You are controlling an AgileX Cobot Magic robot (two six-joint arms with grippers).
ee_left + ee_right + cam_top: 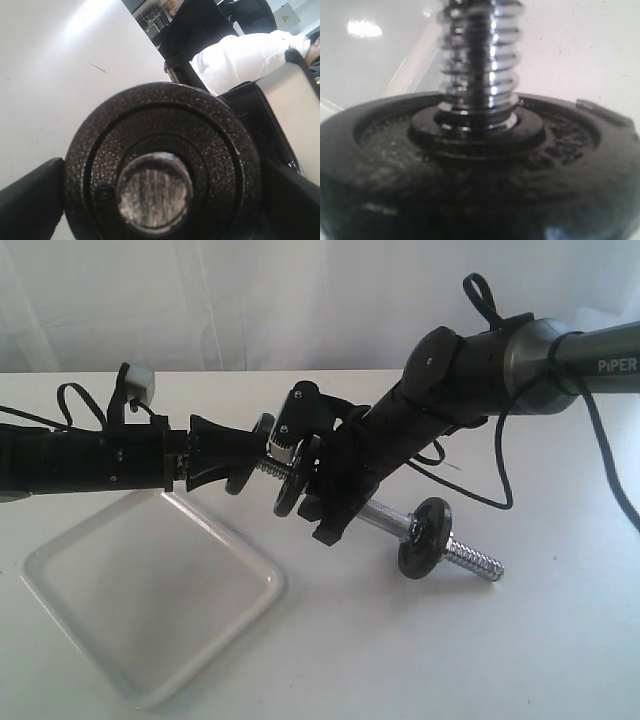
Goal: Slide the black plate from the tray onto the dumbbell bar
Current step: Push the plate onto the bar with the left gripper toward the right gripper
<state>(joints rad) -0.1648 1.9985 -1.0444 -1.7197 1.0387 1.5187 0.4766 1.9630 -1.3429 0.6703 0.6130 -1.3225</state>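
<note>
The black plate [262, 428] is off the tray and stands on edge at the left threaded tip of the dumbbell bar [385, 517]. My left gripper [252, 455] is open around its rim. In the left wrist view the plate [165, 125] fills the frame, the bar end [155, 187] sits in its centre hole, and a finger [30, 205] stands at each side. My right gripper [335, 502] holds the bar's middle above the table. A second disc [290, 490] sits beside it and a third [424, 537] near the far end. The right wrist view shows only that second disc [470, 190] and the thread [480, 60]; its jaws are hidden.
The white tray [150, 590] lies on the table at the lower left with nothing in it. A black cable [500, 490] loops down from the right arm. A person in a white shirt [240, 60] sits beyond the table's edge.
</note>
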